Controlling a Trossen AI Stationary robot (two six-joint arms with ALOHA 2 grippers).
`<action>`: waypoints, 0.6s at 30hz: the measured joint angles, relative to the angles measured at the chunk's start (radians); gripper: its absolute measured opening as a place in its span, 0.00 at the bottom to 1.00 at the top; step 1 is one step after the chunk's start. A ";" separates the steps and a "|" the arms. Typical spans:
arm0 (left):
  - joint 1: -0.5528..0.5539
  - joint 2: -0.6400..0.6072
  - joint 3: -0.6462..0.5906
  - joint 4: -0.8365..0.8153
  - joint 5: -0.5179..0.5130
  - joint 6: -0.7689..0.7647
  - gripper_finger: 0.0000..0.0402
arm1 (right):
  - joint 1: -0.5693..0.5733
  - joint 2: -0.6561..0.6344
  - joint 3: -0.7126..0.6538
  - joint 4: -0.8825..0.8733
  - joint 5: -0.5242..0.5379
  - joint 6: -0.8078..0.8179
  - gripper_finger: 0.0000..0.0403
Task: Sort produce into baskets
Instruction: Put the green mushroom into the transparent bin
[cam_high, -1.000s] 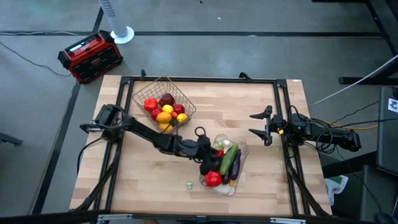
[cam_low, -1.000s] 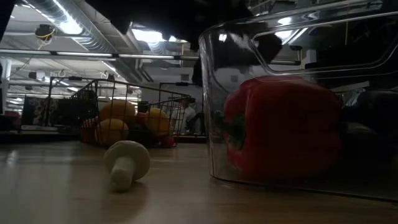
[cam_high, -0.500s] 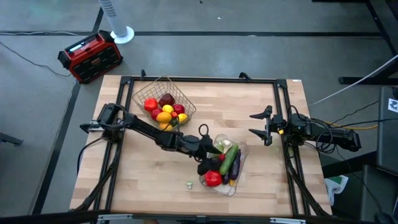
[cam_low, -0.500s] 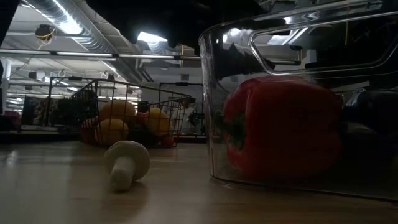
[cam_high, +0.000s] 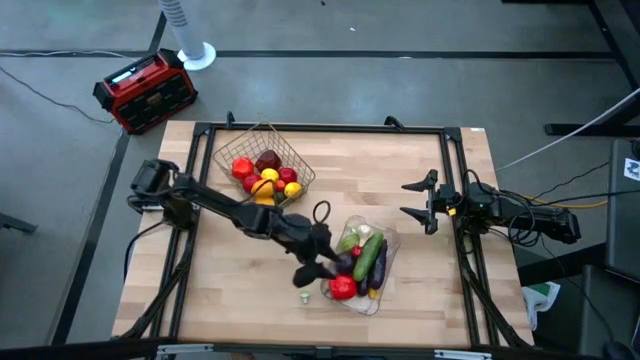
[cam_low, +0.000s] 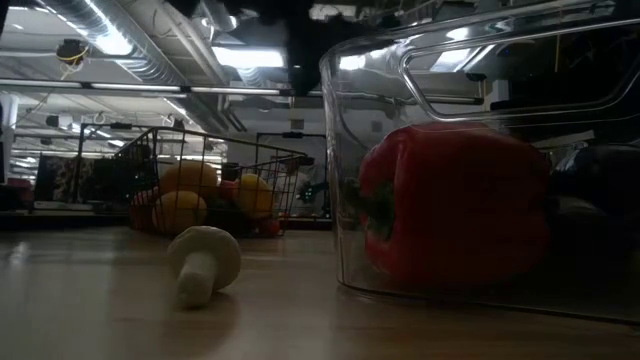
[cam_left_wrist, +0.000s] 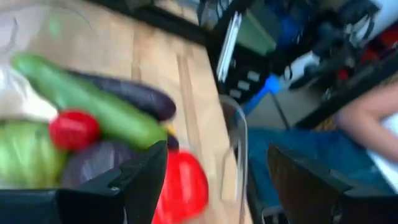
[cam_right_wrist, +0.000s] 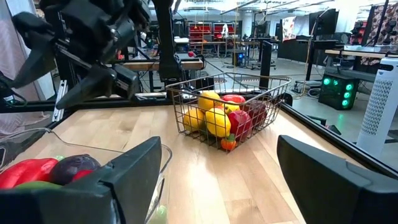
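Left gripper (cam_high: 312, 270) now spread, empty, over tray's left edge; earlier over veggies. Right gripper (cam_high: 416, 204) parked open, unchanged. Low view: pepper (cam_low: 455, 205) in tray, mushroom (cam_low: 203, 262) outside, basket (cam_low: 205, 190) behind. Left wrist: cucumber (cam_left_wrist: 87, 99), eggplant (cam_left_wrist: 127, 93); blurry.

The table (cam_high: 250, 290) has a light wooden plank top bordered by a black metal frame. It stands on a grey floor (cam_high: 60, 200) crossed by dark seam lines. A red-and-black box (cam_high: 144, 91) sits on the floor beyond the table's far left corner, with a cable trailing from it. A white fan base (cam_high: 196, 54) stands near it. The low view shows an exposed ceiling with silver ducting (cam_low: 110, 35) and bright strip lights (cam_low: 250, 57). Workbenches and equipment racks (cam_right_wrist: 249, 46) fill the room behind.
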 joint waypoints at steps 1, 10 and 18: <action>-0.010 -0.013 0.000 -0.039 -0.004 0.009 0.67 | 0.000 0.000 0.000 0.000 0.000 0.000 0.79; -0.146 -0.046 0.000 -0.270 -0.044 0.001 0.67 | 0.000 0.000 0.000 0.000 0.000 0.000 0.79; -0.267 -0.036 0.000 -0.423 -0.260 0.036 0.67 | 0.000 0.000 0.000 0.000 0.000 0.000 0.79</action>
